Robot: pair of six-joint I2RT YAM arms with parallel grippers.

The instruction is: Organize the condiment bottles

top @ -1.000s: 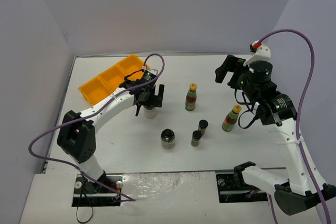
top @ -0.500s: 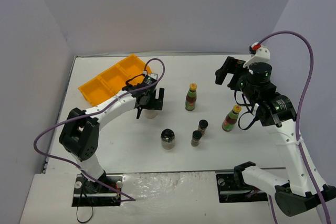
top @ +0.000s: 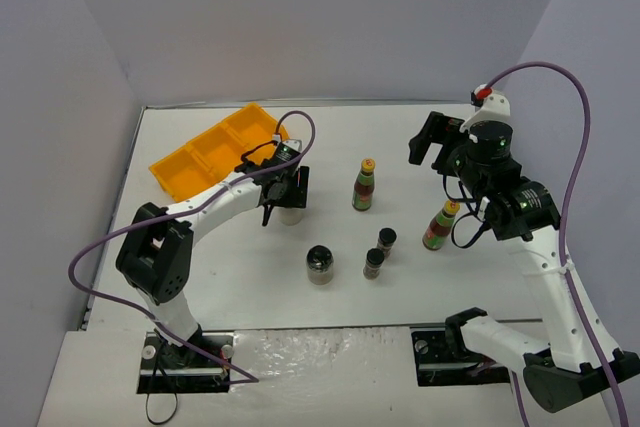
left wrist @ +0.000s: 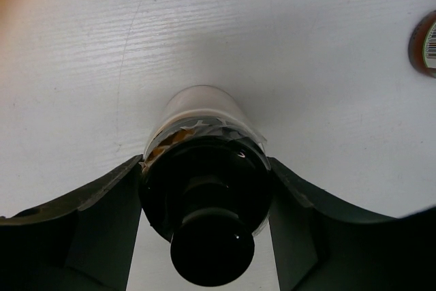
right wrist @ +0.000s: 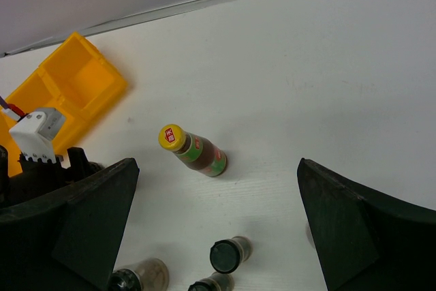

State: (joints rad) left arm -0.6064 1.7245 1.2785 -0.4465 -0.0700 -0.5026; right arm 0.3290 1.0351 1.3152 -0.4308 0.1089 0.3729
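Reference: centre sauce bottle (top: 364,185) on the table (top: 200,277). Left of it first wide jar (top: 290,214), tray (top: 188,167) further left and behind. In front: rear spice jar (top: 387,239), front spice jar (top: 374,263); front-left second wide jar (top: 320,264); front-right second sauce bottle (top: 440,225).

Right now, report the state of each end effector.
Left end effector: closed on the black-lidded jar.
Right end effector: open, holding nothing.

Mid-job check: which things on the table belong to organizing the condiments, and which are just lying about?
Part of the job:
- centre sauce bottle
- right sauce bottle
- far spice jar
- near spice jar
- loose wide jar
- clamped wide jar, in the left end effector
- orange tray

Lying about:
- nothing
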